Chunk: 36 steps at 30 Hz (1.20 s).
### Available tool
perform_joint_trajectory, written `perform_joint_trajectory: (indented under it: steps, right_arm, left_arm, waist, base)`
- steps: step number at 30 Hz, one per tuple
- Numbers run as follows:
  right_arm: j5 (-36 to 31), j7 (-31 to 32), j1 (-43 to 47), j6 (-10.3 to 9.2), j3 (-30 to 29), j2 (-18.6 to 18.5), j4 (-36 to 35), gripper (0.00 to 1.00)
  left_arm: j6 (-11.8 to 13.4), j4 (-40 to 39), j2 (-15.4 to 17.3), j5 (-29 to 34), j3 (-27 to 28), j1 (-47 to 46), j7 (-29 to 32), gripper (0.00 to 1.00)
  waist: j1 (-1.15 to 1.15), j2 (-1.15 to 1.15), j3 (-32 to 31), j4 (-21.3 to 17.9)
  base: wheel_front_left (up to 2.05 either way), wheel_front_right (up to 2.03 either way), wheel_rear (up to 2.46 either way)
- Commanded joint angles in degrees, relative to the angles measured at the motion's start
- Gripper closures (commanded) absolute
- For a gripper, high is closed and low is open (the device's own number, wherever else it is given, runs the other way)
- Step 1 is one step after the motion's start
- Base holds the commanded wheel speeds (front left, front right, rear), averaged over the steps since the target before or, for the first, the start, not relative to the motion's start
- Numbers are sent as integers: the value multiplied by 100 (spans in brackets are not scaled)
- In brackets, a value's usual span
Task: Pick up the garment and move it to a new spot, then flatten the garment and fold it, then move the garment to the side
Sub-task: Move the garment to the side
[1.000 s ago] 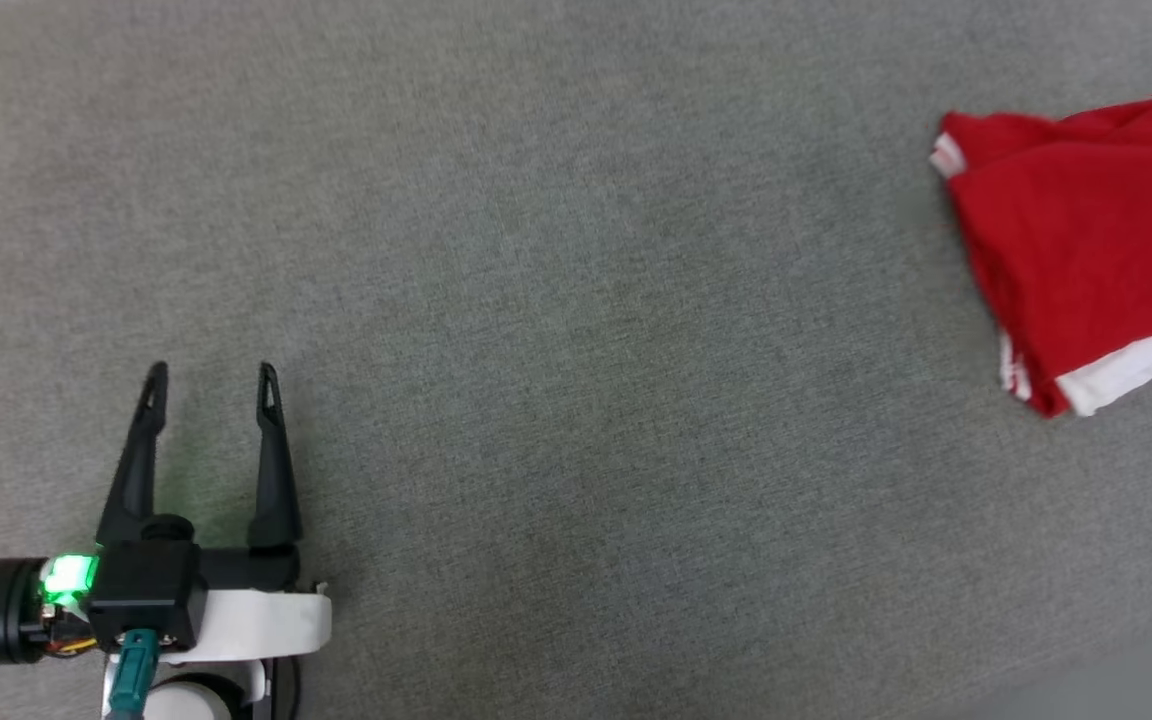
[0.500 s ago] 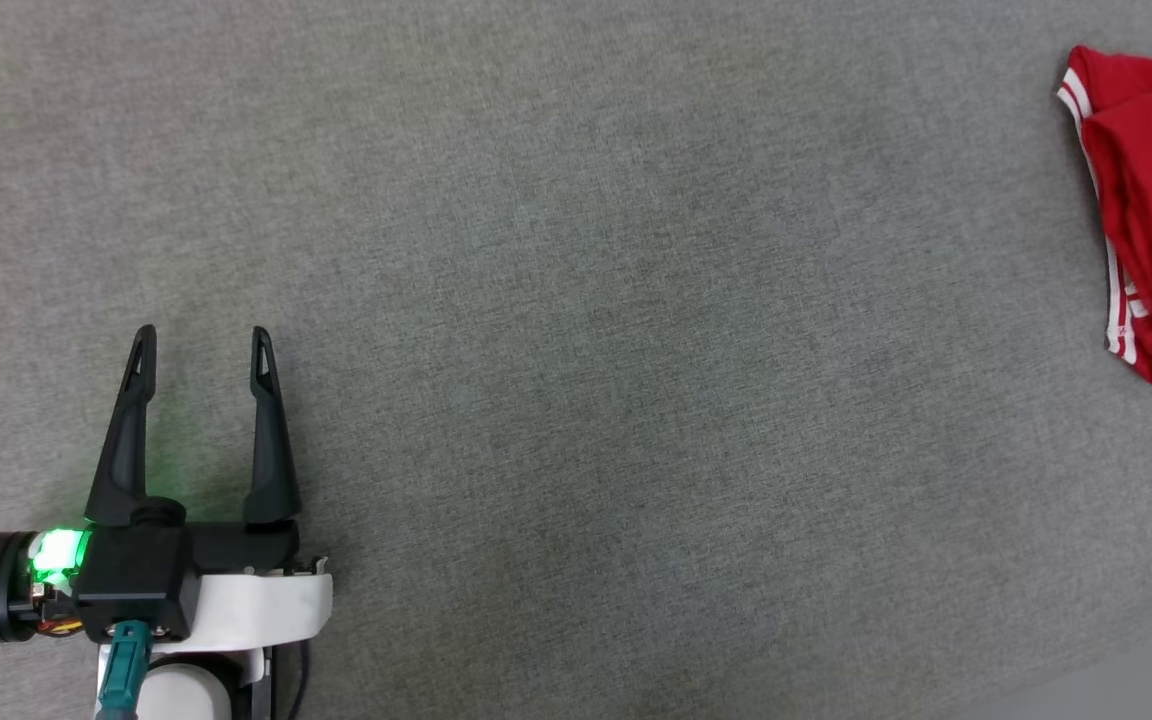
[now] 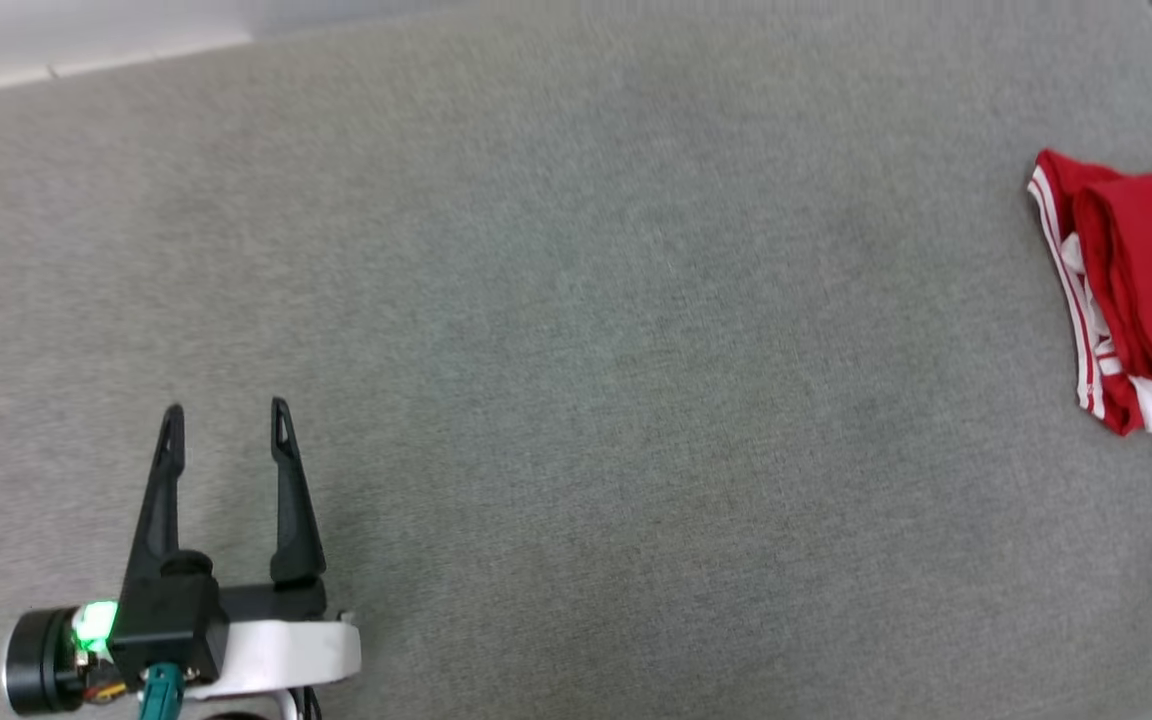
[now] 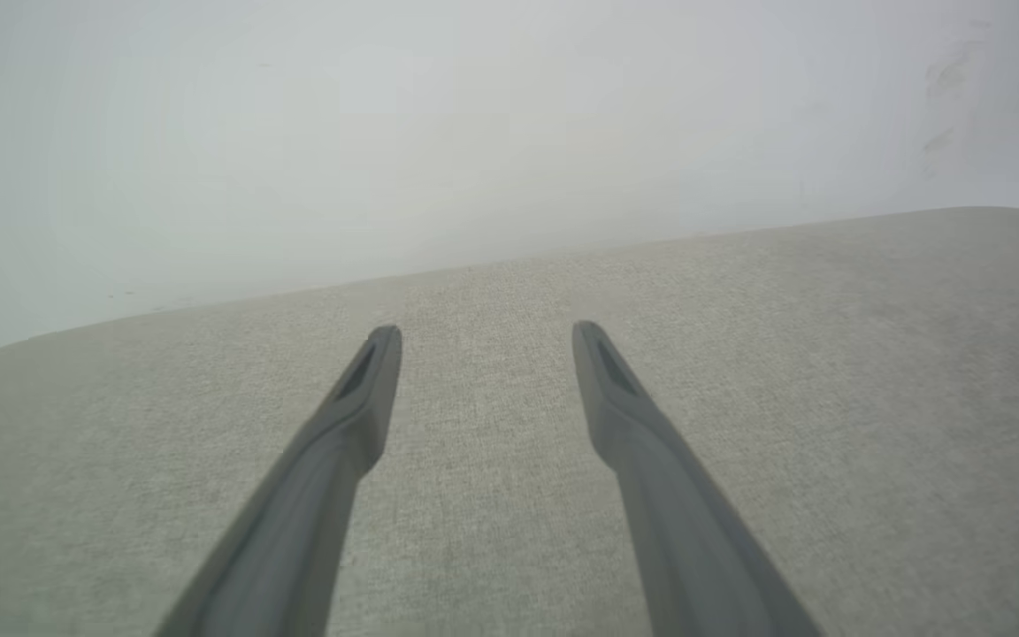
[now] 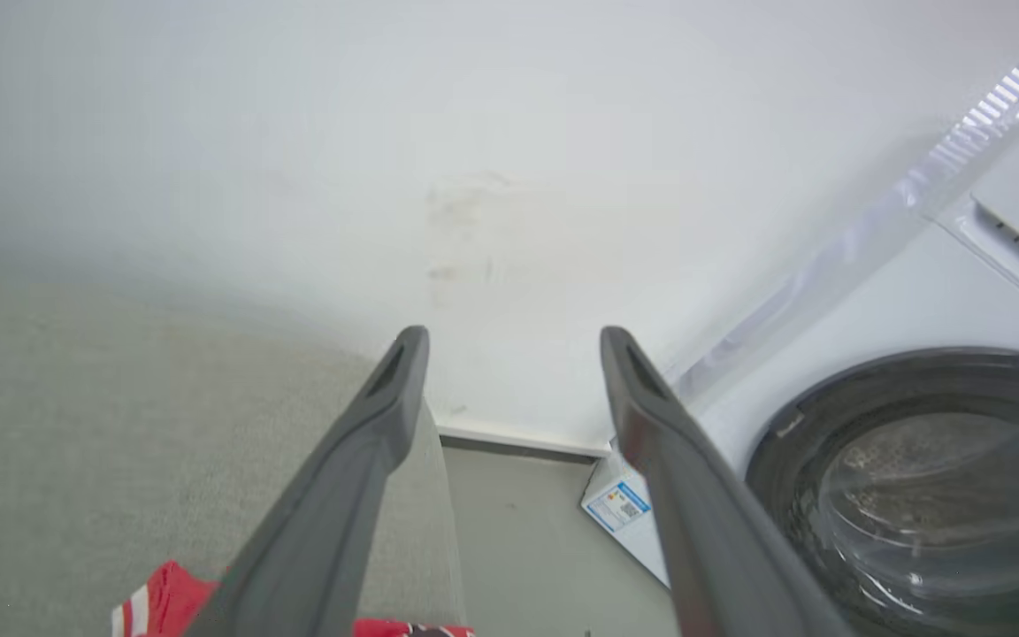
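The garment [image 3: 1146, 290], a red T-shirt with white sleeve and striped trim, lies folded at the right edge of the grey fabric surface [image 3: 576, 380]. A corner of the garment [image 5: 156, 606] also peeks in at the bottom of the right wrist view. My right gripper [image 5: 514, 341] is open above that corner, with nothing between its fingers, pointing past the surface's end. My left gripper [image 3: 226, 415] stands open at the lower left, far from the garment, and hovers over bare fabric [image 4: 487, 332].
A white wall [image 5: 474, 177] rises behind the surface. Beyond the surface's right end is floor [image 5: 527, 540] and a white washing machine with a dark round door [image 5: 925, 478]. A pale strip [image 3: 86, 60] runs along the surface's far edge.
The right gripper has opened and let go of the garment, which now lies at the right edge. The head camera has shifted, so the whole picture sits lower.
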Motion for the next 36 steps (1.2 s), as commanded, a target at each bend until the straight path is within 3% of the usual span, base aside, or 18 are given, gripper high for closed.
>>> perform_joint_trajectory:
  steps: [1,7,15,23,36]
  right_arm:
    - [-217,-336,165,-7,-140,273,-147,0]
    - [-688,-714,704,-7,-606,1208,-1006,0]
    - [-621,-714,2114,-7,-697,2244,-2750,0]
    - [-515,-715,3665,-7,-841,2925,-3407,0]
    - [-461,-715,5742,-6,-1180,3451,-3851,0]
  left_arm:
    - [36,6,-58,-36,4,126,-12,0]
    - [75,50,-148,-90,-15,390,-12,0]
    - [39,155,-243,-132,-40,619,-12,0]
    - [-53,321,-278,-167,-7,821,-12,0]
    - [-169,611,-326,-243,48,1323,-12,0]
  waist:
    - [0,0,-294,158]
    - [0,0,-671,363]
    - [0,0,-1073,708]
    - [0,0,-1445,984]
    - [0,0,-2042,1113]
  base:
    - [0,0,0]
    - [0,0,0]
    - [0,0,0]
    - [0,0,0]
    - [0,0,0]
